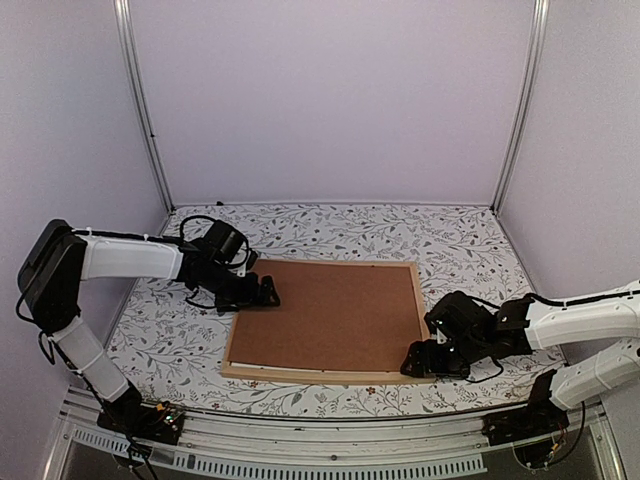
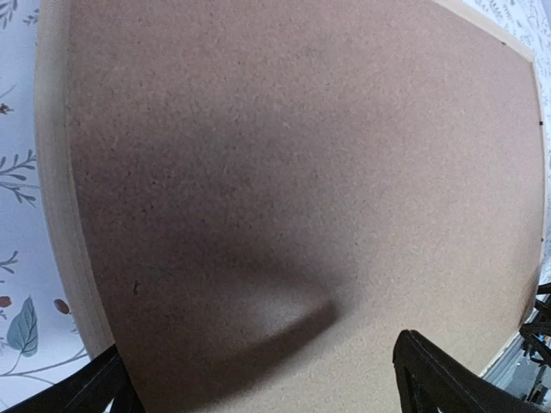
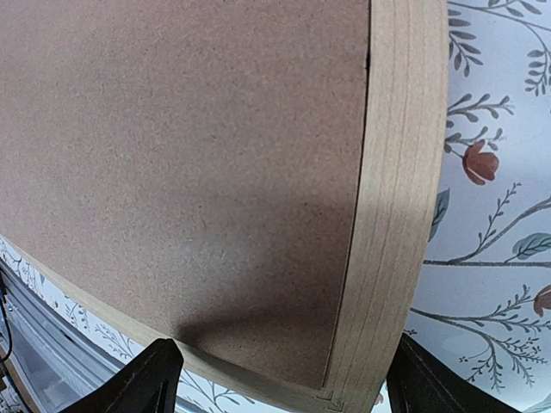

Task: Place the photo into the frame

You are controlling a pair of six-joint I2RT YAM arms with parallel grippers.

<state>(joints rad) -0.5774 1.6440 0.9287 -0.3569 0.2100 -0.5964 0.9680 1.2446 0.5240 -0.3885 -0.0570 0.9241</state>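
Looking down at the flower-patterned table cloth (image 1: 330,225), the big rectangular frame of thin light-wood strips (image 3: 392,215) lies flat in the middle of it, with a plain brown fibreboard backing panel (image 1: 325,315) sitting inside its rails. My left gripper (image 1: 268,292) is over the panel's far-left corner, black fingers (image 2: 430,370) spread wide and gripping nothing. My right gripper (image 1: 420,365) is at the frame's near-right corner, jaws spread wide too, one finger on the panel side and the other out past the wooden rail over the cloth, not pinching anything.
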